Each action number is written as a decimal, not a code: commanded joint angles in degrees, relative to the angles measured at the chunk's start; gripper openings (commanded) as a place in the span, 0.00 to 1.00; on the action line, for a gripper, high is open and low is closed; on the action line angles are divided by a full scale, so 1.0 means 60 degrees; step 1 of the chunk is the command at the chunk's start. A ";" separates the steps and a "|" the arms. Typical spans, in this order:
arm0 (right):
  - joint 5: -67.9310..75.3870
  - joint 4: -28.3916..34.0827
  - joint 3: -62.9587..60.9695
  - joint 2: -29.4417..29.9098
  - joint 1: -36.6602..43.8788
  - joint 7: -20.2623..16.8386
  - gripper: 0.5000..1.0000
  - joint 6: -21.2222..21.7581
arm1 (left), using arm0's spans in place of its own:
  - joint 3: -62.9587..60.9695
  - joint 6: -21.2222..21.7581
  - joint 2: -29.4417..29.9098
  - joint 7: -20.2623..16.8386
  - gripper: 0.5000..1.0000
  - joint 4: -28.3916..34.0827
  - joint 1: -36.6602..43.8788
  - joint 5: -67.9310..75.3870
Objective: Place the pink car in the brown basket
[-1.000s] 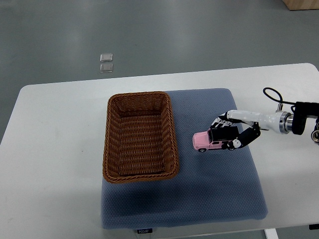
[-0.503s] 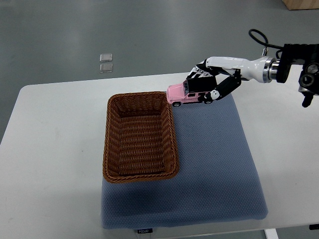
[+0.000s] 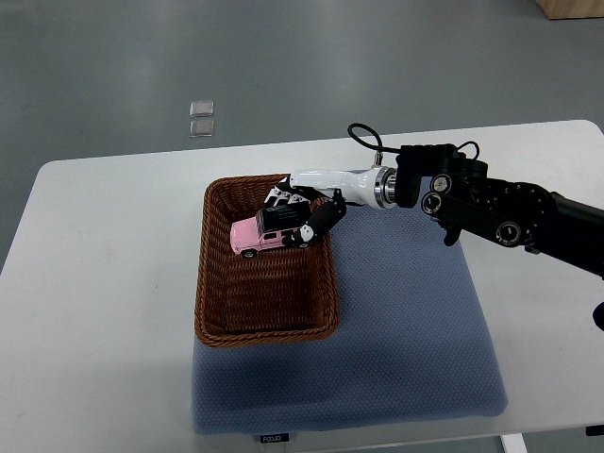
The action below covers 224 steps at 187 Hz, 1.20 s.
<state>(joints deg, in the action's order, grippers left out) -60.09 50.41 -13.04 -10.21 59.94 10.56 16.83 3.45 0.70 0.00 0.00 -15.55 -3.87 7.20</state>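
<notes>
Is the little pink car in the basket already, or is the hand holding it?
Held: the right hand grips the pink car over the brown basket; whether it touches the bottom, cannot tell.

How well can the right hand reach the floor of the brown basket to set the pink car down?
Probably well: the right hand holds the pink car over the brown basket, whose floor below looks bare.

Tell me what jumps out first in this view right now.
The pink car stands out, gripped by the right hand over the upper part of the brown basket. The basket sits on the left part of a blue-grey mat on the white table.
</notes>
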 commanded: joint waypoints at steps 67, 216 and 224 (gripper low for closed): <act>-0.0049 -0.0257 -0.0141 0.0589 -0.0454 0.0232 0.79 -0.0212 | -0.0018 0.0000 0.0000 0.0000 1.00 0.0014 0.0000 0.0001; 0.9253 -0.1180 -0.8403 0.0501 -0.4321 0.0598 0.81 -0.0198 | -0.0076 0.0000 0.0000 0.0000 1.00 0.0000 0.0000 0.0001; 0.9312 -0.1619 -0.8418 0.0676 -0.4321 0.0715 0.81 -0.0168 | -0.0076 0.0000 0.0000 0.0000 1.00 -0.0015 0.0015 0.0001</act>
<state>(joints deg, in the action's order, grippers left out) -7.73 45.27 -63.38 -8.12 34.42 13.49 15.56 3.01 0.70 0.00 0.00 -15.56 -3.80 7.21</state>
